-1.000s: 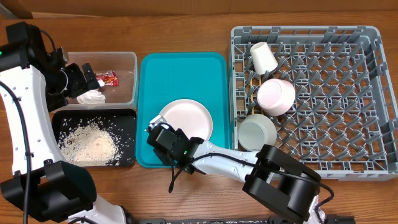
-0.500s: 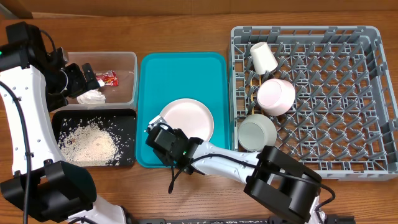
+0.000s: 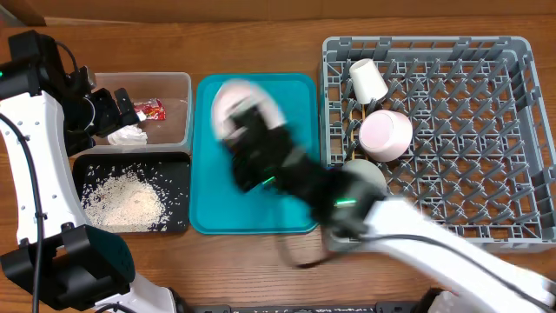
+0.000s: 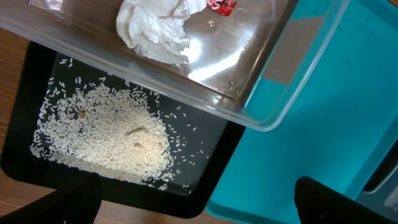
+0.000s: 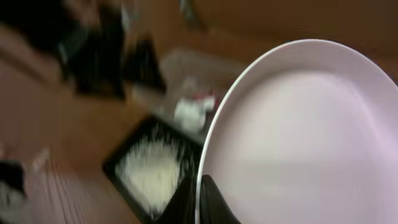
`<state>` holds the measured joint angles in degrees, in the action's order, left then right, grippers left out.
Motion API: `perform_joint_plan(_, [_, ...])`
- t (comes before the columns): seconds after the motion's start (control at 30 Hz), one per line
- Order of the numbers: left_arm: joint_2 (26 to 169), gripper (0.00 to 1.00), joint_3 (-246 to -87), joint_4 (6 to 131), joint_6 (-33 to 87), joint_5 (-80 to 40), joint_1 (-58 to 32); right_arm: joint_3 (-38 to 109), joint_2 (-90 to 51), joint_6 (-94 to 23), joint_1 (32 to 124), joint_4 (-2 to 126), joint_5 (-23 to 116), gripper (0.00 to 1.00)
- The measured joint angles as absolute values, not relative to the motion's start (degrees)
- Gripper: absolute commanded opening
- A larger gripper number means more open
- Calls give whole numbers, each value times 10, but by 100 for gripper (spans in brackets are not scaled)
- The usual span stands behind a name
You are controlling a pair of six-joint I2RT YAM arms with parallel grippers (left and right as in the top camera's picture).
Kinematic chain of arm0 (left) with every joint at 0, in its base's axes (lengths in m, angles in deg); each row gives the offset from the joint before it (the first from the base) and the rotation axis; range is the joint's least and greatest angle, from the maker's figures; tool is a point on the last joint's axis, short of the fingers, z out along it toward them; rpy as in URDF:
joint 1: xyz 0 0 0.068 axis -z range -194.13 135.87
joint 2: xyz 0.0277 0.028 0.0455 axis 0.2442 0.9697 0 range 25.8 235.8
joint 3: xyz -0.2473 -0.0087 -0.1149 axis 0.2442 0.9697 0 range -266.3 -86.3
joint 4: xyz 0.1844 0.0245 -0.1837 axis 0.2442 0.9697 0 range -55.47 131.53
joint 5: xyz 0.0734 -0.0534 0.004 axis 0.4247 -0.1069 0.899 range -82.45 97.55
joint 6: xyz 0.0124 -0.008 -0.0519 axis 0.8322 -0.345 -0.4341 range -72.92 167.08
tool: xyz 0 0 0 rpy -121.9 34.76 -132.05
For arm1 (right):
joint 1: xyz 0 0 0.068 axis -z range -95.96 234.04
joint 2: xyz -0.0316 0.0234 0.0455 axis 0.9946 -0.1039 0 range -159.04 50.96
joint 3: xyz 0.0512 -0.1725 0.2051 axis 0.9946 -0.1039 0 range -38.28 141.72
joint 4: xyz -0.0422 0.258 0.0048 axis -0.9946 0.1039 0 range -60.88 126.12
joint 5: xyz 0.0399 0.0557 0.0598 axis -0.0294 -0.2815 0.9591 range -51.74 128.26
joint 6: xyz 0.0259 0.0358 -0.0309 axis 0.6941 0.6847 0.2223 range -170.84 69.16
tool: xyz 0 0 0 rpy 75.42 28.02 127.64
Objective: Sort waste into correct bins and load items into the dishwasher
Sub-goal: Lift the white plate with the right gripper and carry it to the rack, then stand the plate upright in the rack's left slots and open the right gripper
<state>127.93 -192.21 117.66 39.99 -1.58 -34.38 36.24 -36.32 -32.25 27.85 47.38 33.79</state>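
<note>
Loading of the dishwasher is the step in hand. The right gripper (image 5: 210, 202) is clamped on the rim of the white plate (image 3: 236, 97), which hangs, blurred, over the 12 o'clock end of the teal tray (image 3: 208, 202). The grey dish rack (image 3: 469, 130) lies at 3 o'clock from the plate, with the small cup (image 3: 367, 80) and 2 bowls (image 3: 387, 135) already along its 9 o'clock edge. Next, I judge, the plate needs carrying toward 3 o'clock, turning on edge and sliding between pegs in a free row, clear of the bowls. The left gripper (image 4: 196, 186) hovers by the clear tub (image 4: 273, 106), jaws wide apart and empty. The tub holds the napkin (image 4: 155, 28) and the red wrapper (image 4: 221, 5). Rice (image 4: 112, 143) lies in the black tray (image 4: 25, 168) at 6 o'clock of the tub.
</note>
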Motion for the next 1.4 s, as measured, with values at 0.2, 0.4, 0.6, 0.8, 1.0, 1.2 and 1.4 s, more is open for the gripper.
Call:
perform_joint_plan(0.2, [1279, 100, -1922, 1177, 400, -16, -344, 377, -205, -255, 516, 493, 500, 4])
perform_joint_plan(0.4, [1279, 100, -1922, 1176, 400, -16, -344, 377, -234, -175, 720, 462, 711, 4])
perform_joint_plan(0.6, [1279, 100, -1922, 1177, 400, -16, -344, 377, -334, -91, 789, 376, 871, 4])
perform_joint_plan(0.8, [1279, 100, -1922, 1177, 400, -16, -344, 377, -431, -44, 786, 337, 962, 4])
perform_joint_plan(1.0, [1279, 100, -1922, 1177, 400, -16, -344, 377, -472, -40, 791, 338, 980, 4])
perform_joint_plan(1.2, [1279, 100, -1922, 1177, 400, -16, -344, 377, -471, -48, 804, 365, 983, 4])
perform_joint_plan(1.4, [1279, 100, -1922, 1177, 400, -16, -344, 379, -469, -51, 826, 379, 980, 4])
